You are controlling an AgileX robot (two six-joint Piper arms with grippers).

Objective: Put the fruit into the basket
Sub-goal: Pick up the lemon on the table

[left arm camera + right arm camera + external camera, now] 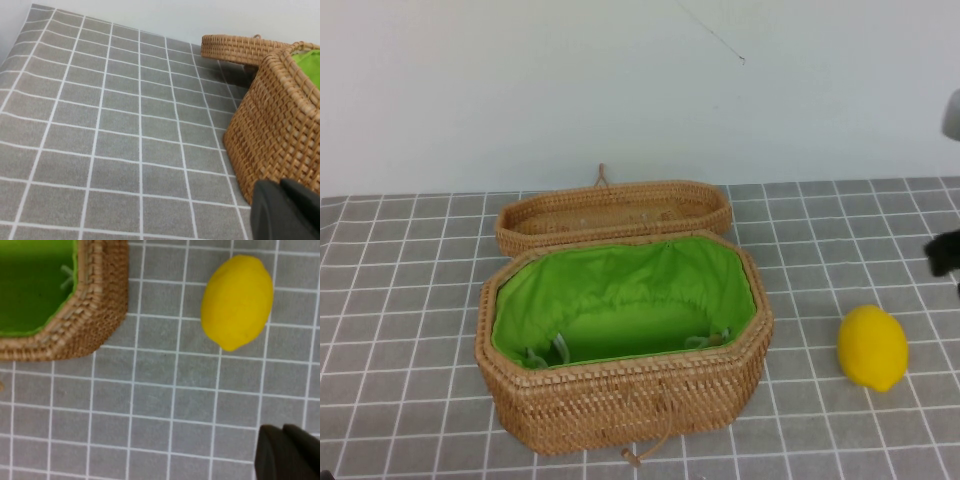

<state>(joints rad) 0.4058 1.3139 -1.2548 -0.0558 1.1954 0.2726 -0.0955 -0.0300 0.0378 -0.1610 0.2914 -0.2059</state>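
High view shows the lemon (872,346) lying on the grey checked cloth (400,300), right of the open basket (620,390), apart from it; left gripper (285,212) sits beside the basket's wall; right gripper (290,452) hovers near the lemon.

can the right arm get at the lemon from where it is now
Probably yes. The lemon lies alone on the grid cloth, right of the basket and apart from it. The right gripper hangs above with nothing between. The left gripper sits beyond the basket's left side.
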